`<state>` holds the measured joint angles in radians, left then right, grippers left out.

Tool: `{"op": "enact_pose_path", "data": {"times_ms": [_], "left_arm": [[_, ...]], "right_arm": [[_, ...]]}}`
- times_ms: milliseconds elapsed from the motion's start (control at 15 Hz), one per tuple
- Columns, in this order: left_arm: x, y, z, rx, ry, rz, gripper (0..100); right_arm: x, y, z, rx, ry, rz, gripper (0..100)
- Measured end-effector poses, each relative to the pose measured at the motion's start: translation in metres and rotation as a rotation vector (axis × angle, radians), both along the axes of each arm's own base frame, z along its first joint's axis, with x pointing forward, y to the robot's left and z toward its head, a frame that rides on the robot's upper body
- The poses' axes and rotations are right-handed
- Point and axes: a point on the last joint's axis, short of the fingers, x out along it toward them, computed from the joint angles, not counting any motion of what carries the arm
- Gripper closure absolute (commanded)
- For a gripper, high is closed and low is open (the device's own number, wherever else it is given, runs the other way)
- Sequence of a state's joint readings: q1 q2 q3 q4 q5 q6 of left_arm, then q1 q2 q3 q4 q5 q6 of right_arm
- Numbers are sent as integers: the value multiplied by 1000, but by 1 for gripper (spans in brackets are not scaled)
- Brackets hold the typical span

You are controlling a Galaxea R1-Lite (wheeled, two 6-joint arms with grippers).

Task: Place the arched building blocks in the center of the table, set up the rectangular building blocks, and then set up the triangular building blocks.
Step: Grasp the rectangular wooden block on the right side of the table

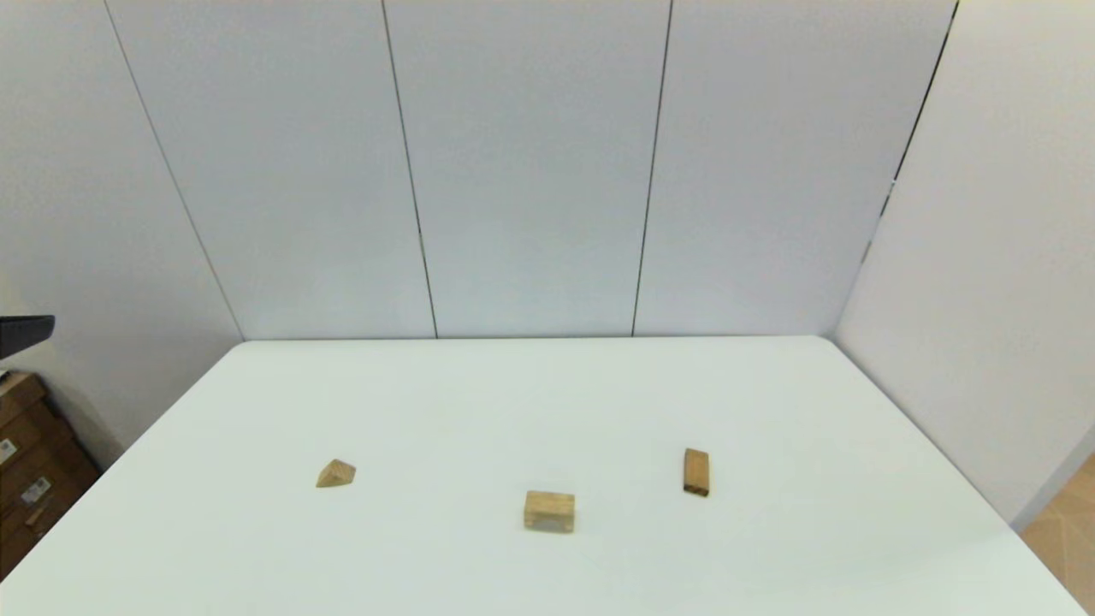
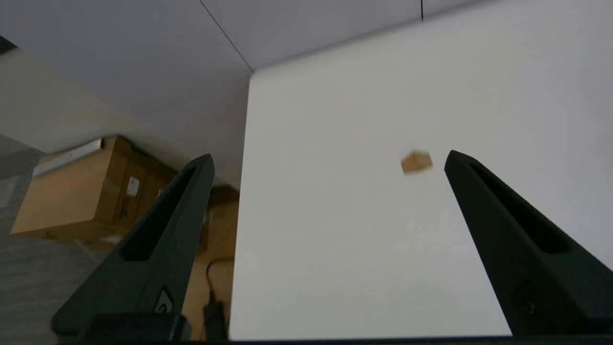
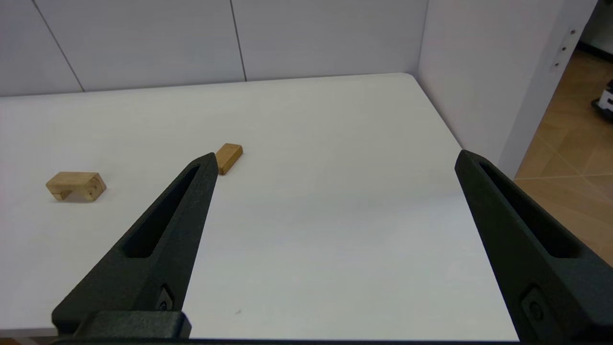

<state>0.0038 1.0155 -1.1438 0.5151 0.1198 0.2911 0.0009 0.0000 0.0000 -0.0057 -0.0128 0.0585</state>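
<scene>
The pale arched block [image 1: 549, 511] lies on the white table [image 1: 547, 402] near the front middle, also seen from the right wrist as the arched block [image 3: 76, 186] with its hollow facing down. The darker rectangular block [image 1: 696, 471] lies flat to its right; the right wrist view shows the rectangular block [image 3: 229, 158] too. The small triangular block [image 1: 335, 473] lies to the left, blurred in the left wrist view [image 2: 416, 162]. Only the tip of my left gripper shows in the head view. My left gripper [image 2: 328, 160] is open over the table's left edge. My right gripper [image 3: 335, 158] is open above the table's front right, holding nothing.
White wall panels [image 1: 530, 171] close off the back and right of the table. Cardboard boxes [image 1: 30, 462] stand on the floor beyond the table's left edge, also seen as boxes [image 2: 76, 191] from the left wrist. Tan floor [image 3: 570, 124] lies past the right wall.
</scene>
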Motion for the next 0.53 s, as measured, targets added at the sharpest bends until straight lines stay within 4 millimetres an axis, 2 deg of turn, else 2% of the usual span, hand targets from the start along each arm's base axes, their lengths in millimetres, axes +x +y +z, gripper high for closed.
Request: {"op": "enact_pose_path", "data": {"times_ms": [267, 400, 533], "left_arm": [[-15, 1, -38, -92, -281, 34, 0], [-33, 1, -50, -162, -439, 51, 0], [-53, 2, -65, -211, -515, 75, 0]], "right_arm": [[0, 0, 0, -1, 0, 0, 0], [0, 0, 0, 0, 0, 0, 0], [0, 0, 0, -1, 0, 0, 0]]}}
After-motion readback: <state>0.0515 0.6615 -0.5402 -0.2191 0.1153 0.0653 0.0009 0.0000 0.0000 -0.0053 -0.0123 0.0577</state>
